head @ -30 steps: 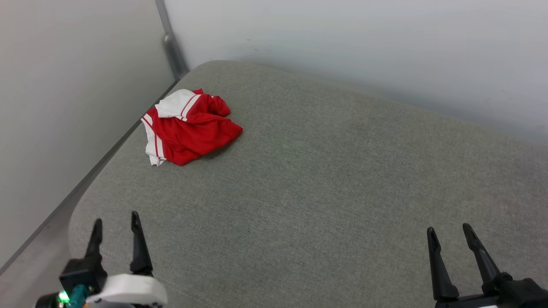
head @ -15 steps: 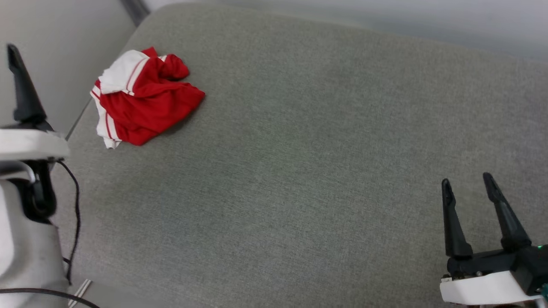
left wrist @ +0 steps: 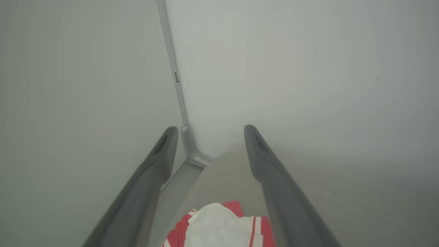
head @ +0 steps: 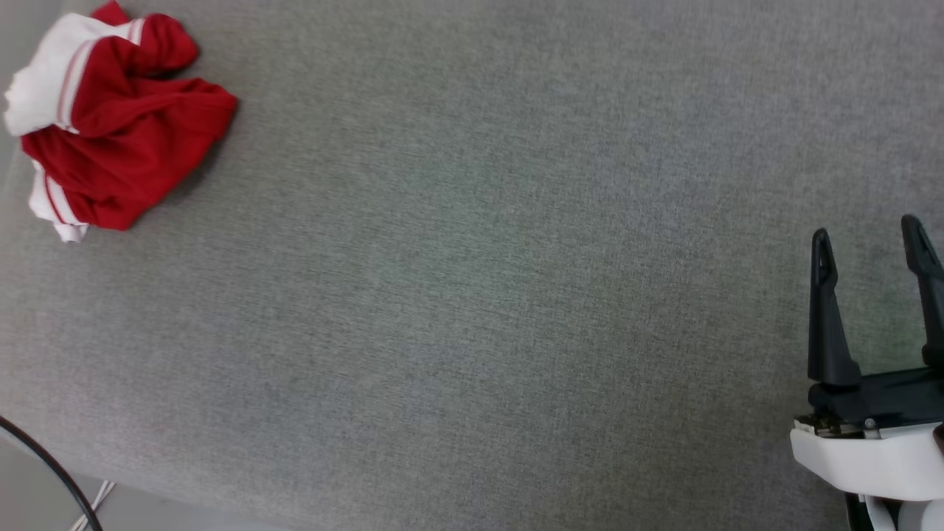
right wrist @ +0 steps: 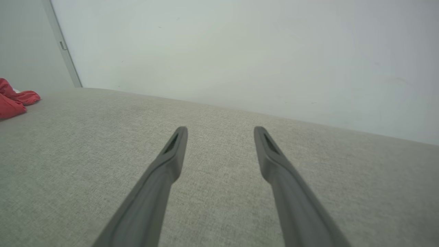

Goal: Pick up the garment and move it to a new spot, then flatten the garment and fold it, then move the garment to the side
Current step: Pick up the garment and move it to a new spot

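Observation:
The garment (head: 122, 125), a crumpled red T-shirt with white sleeves and striped trim, lies bunched at the far left of the grey cushion (head: 472, 295). In the left wrist view the garment (left wrist: 219, 226) lies just below my left gripper (left wrist: 208, 129), whose fingers stand open and empty above it, pointing at the wall corner. My right gripper (head: 869, 225) hovers open and empty over the cushion's right side, far from the garment. In the right wrist view my right gripper (right wrist: 219, 129) points across bare cushion, with the garment (right wrist: 15, 101) at the far left edge.
Pale walls meet in a corner with a grey metal post (left wrist: 176, 82) just behind the garment. The cushion's front edge and a black cable (head: 51, 472) show at the lower left of the head view.
The head camera has tilted down and turned, so the garment sits nearer the top left corner. My left arm has left the head view. Both grippers stay open.

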Tool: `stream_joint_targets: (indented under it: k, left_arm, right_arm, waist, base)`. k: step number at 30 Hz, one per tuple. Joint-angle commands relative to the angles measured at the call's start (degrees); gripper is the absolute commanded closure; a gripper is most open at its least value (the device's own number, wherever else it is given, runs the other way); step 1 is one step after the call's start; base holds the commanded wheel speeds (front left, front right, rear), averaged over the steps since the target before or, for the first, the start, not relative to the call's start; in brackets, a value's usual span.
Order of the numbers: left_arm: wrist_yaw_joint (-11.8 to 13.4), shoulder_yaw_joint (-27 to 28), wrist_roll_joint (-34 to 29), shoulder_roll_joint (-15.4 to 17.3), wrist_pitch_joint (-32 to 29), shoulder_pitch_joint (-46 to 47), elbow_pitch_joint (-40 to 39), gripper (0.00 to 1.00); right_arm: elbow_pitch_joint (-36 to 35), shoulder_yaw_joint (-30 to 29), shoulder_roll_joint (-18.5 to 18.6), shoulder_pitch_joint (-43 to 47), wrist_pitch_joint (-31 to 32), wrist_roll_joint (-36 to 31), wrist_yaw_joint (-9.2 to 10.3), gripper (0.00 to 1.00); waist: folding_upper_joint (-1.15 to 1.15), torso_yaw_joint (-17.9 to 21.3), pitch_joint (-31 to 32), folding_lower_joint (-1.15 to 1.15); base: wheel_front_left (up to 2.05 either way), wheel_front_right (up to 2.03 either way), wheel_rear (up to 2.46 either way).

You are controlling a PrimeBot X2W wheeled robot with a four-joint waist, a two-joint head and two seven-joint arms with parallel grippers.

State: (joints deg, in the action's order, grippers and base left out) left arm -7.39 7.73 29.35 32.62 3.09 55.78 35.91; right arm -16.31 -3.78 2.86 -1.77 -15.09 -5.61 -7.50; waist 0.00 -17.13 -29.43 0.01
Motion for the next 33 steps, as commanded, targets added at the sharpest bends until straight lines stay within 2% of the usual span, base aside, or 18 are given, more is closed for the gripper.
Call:
stream_joint_targets:
  k: [1, 7, 12, 17, 18, 21, 26, 28, 33]
  left_arm:
    - [0.03, -2.52, 3.47, 1.86, -4.17, 1.65, 1.26, 0.0]
    - [0.03, -14.4, 14.53, 7.76, -19.64, 2.2, 2.47, 0.0]
    - [0.02, -22.17, 22.87, 11.88, -31.35, 0.62, 1.36, 0.0]
    - [0.02, -27.8, 29.92, 13.75, -41.13, -1.18, 1.22, 0.0]
    - [0.02, -28.78, 30.7, 13.98, -42.44, -1.29, 1.66, 0.0]
    - [0.01, -31.36, 32.47, 11.85, -44.55, -1.87, 2.67, 0.0]
    - [-0.04, -34.2, 34.26, 8.73, -44.04, -2.39, 5.62, 0.0]
    - [-0.04, -34.38, 34.57, 8.73, -42.8, -2.07, 6.88, 1.0]
    - [0.0, -34.23, 35.23, 11.78, -39.84, 0.25, 7.39, 1.0]
  right_arm:
    - [-1.07, 0.15, 0.03, -1.53, -0.12, -0.45, 0.02, 0.0]
    - [-2.97, 0.0, 0.04, -2.78, -0.12, -1.0, 0.02, 0.0]
    - [-3.57, -0.42, 0.04, -3.19, -0.12, -1.28, 0.02, 0.0]
    - [-4.13, -0.39, 0.04, -3.27, -0.12, -1.63, 0.02, 0.0]
    - [-4.22, -0.5, 0.03, -3.34, -0.12, -1.59, 0.02, 0.0]
    - [-3.77, -1.05, 0.04, -3.38, -0.12, -1.37, 0.02, 0.0]
    - [-3.03, -0.62, 0.03, -3.62, -0.12, -1.39, 0.02, 0.0]
    - [-2.87, -0.49, 0.03, -3.79, -0.12, -1.1, 0.02, 0.0]
    - [-1.87, -0.05, 0.03, -3.55, -0.12, -0.28, 0.02, 0.0]
  waist:
    - [0.0, 1.08, -2.91, -0.01]
    - [0.0, 2.0, -6.05, -0.01]
    - [0.0, 3.09, -7.95, -0.01]
    - [0.0, 3.93, -9.46, -0.01]
    - [0.0, 4.03, -9.8, -0.01]
    - [0.0, 4.09, -10.45, -0.01]
    - [0.0, 4.54, -10.27, -0.01]
    - [0.0, 4.77, -9.57, -0.01]
    - [0.0, 4.77, -6.57, -0.01]
  base:
    - [0.0, 0.0, 0.0]
    - [0.0, 0.0, 0.0]
    - [0.0, 0.0, 0.0]
    - [0.0, 0.0, 0.0]
    - [0.0, 0.0, 0.0]
    - [0.0, 0.0, 0.0]
    - [0.0, 0.0, 0.0]
    - [0.0, 0.0, 0.0]
    - [0.0, 0.0, 0.0]
